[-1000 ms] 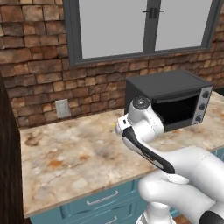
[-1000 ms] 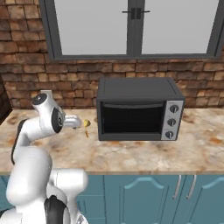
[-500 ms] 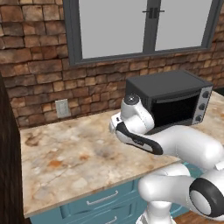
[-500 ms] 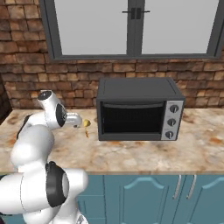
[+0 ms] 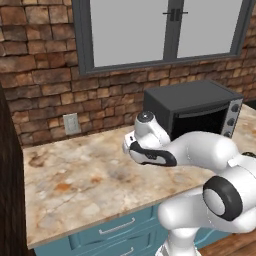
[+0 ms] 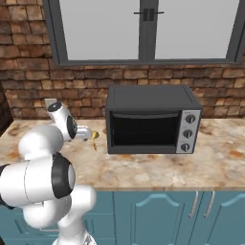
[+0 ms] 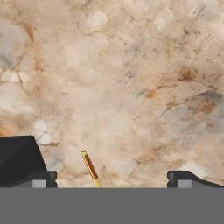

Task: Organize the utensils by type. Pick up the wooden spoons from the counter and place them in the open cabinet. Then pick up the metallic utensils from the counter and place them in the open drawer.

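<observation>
A small shiny gold utensil [image 6: 95, 136] lies on the beige marbled counter [image 6: 158, 167], just left of the black toaster oven. In the hand view its slim gold-brown handle [image 7: 90, 167] reaches up from the bottom edge, left of centre between my fingertips. My gripper [image 7: 111, 180] hangs open over the counter [image 7: 131, 87], with its two dark fingertips [image 7: 42, 179] far apart and nothing between them. In the right base view the hand [image 6: 82, 133] sits close beside the gold piece. The wooden spoons, the cabinet and the open drawer are out of view.
The black toaster oven [image 5: 195, 107] [image 6: 150, 119] stands on the counter to the right of the hand; its dark corner [image 7: 17, 157] enters the hand view at lower left. A brick wall with an outlet [image 5: 71, 123] rises behind. Shut teal drawer fronts [image 5: 115, 227] run below the counter edge.
The hand has shifted a little right toward the oven and the gold utensil, and the arm's elbow has swung round in front of the base. The jaws have stayed wide.
</observation>
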Robot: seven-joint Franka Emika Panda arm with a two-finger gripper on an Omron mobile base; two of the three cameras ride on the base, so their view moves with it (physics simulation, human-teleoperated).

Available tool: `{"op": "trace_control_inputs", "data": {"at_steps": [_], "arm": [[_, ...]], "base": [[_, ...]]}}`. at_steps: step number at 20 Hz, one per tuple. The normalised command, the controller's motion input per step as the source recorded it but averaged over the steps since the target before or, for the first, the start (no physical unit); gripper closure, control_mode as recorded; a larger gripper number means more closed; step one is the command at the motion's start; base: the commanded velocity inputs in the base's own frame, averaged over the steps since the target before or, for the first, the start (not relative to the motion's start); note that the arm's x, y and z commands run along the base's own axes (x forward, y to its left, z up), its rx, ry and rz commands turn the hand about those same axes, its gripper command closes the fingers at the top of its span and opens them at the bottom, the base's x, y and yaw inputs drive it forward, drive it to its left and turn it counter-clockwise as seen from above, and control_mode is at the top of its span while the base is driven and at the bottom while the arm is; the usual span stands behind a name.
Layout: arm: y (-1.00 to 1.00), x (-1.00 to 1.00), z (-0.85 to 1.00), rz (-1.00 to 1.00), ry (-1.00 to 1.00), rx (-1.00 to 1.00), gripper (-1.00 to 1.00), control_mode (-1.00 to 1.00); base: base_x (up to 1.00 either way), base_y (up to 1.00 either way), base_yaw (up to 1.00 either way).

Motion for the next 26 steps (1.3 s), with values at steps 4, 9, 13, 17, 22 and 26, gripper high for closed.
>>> {"op": "trace_control_inputs", "data": {"at_steps": [4, 9, 13, 17, 22, 26], "arm": [[-0.13, 0.22, -0.08, 0.00, 0.00, 0.00, -1.00, -1.00], [-0.08, 0.14, -0.11, 0.00, 0.00, 0.00, -1.00, -1.00], [-0.10, 0.11, -0.25, 0.00, 0.00, 0.00, -1.00, -1.00], [-0.16, 0.19, -0.23, 0.00, -0.04, 0.00, -1.00, -1.00], [-0.14, 0.20, -0.09, -0.03, -0.07, 0.00, -1.00, -1.00], [0.00, 0.11, -0.13, -0.05, -0.03, 0.00, -1.00, -1.00]], "base": [[0.00, 0.00, 0.00], [0.00, 0.00, 0.00], [0.00, 0.00, 0.00], [0.00, 0.00, 0.00], [0.00, 0.00, 0.00], [0.00, 0.00, 0.00]]}}
